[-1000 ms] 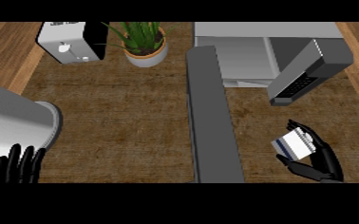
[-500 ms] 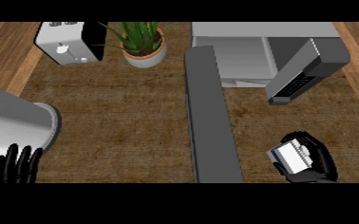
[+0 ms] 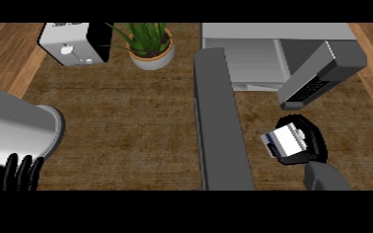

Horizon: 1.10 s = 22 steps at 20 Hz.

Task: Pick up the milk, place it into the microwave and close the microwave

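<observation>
The counter (image 3: 124, 113) carries the microwave (image 3: 247, 59) at one o'clock, its cavity exposed and its door (image 3: 320, 74) swung out toward six o'clock, so the way in is clear for loading. The door, a long grey slab (image 3: 222, 128), runs from centre down to six o'clock, a toaster (image 3: 73, 43) sits at eleven and a plant (image 3: 151, 47) at twelve, all well apart from the loading path. At four o'clock the right hand (image 3: 310, 143) has its fingers curled around the milk (image 3: 287, 139), held just right of the door, likely for carrying into the cavity, while the left hand (image 3: 20, 172) rests at seven o'clock, fingers straight and up.
</observation>
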### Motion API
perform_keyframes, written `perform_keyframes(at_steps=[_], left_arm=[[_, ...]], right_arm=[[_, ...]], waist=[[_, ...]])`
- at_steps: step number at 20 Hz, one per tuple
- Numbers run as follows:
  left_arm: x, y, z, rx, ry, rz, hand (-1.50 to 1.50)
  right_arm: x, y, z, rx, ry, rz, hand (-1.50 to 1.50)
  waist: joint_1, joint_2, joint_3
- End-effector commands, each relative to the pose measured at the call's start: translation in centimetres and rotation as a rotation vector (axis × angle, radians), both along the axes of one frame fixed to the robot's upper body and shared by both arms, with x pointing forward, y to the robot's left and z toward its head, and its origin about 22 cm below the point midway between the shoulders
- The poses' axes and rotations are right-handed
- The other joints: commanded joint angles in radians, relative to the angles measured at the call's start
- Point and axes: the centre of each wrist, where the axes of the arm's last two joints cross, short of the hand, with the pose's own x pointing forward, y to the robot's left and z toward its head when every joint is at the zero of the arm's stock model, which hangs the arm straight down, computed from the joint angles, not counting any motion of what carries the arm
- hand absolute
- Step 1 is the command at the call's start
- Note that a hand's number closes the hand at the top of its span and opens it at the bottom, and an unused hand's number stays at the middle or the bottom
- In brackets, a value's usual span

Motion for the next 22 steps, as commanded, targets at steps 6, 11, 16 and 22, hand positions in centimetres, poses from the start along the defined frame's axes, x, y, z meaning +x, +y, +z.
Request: perform_keyframes(at_steps=[6, 11, 16, 22], left_arm=[[0.2, 0.5, -0.3, 0.001, 0.004, 0.045, -1.5], [-1.3, 2.4, 0.1, -0.009, 0.01, 0.031, -1.5], [-2.3, 1.6, 0.4, -0.02, 0.021, 0.002, -1.5], [-1.3, 2.8, -1.9, -0.024, 0.012, 0.029, -1.5]], right_arm=[[1.5, 3.6, 3.1, 0.029, -0.099, 0.16, 1.5], [-1.8, 5.2, 4.9, 0.013, -0.115, 0.158, 1.5], [-2.9, 8.9, 9.5, 0.057, -0.088, 0.111, 1.5], [-4.0, 10.3, 11.6, 0.014, -0.066, 0.059, 1.5]], waist=[[-0.026, -0.007, -0.003], [-0.024, -0.006, -0.003], [-0.021, -0.007, -0.003], [-0.016, -0.003, -0.002]])
